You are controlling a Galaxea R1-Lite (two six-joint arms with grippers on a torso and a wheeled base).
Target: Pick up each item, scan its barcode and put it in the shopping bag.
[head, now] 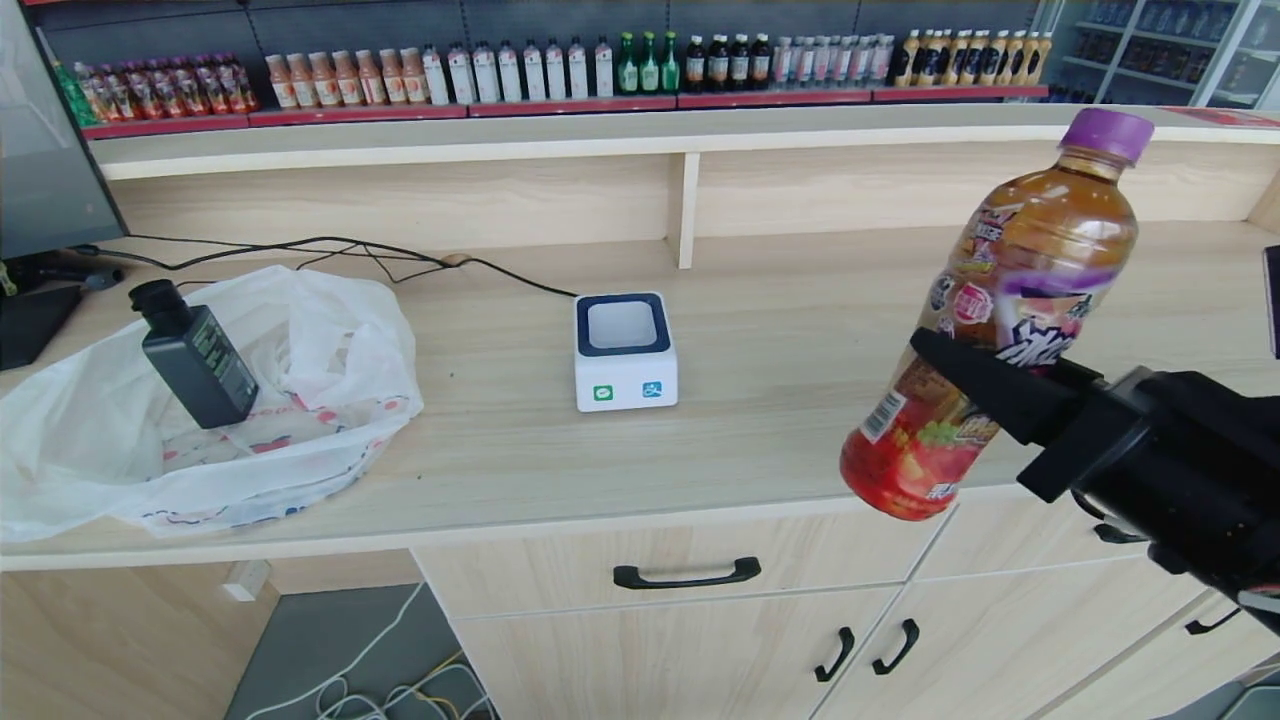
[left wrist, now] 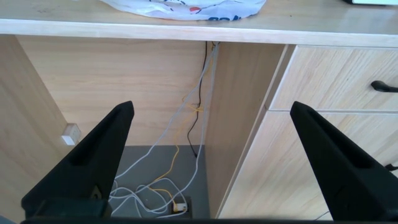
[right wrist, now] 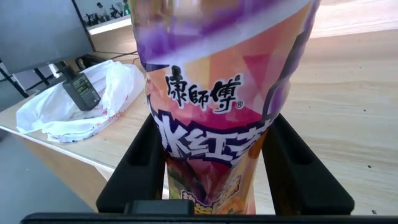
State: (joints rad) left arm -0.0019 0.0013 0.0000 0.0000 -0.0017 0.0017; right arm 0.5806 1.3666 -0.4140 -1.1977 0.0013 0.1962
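Observation:
A tea bottle (head: 1010, 300) with a purple cap and a colourful label hangs tilted above the counter's front right, and my right gripper (head: 985, 385) is shut on its lower half. Up close, the bottle (right wrist: 217, 93) sits between the right gripper's (right wrist: 214, 168) black fingers. The white scanner box (head: 625, 350) with a dark-framed window stands mid-counter. At the left lies the white shopping bag (head: 330, 350) with a dark grey bottle (head: 195, 355) leaning inside it. My left gripper (left wrist: 208, 162) is open above the counter's height, holding nothing, in front of the cabinet.
Black cables (head: 330, 250) run along the counter (head: 800, 330) behind the bag to the scanner. A monitor base (head: 40, 300) stands at far left. Drawers with black handles (head: 685, 575) lie beneath. Loose wires (left wrist: 168, 186) hang in the open bay under the counter.

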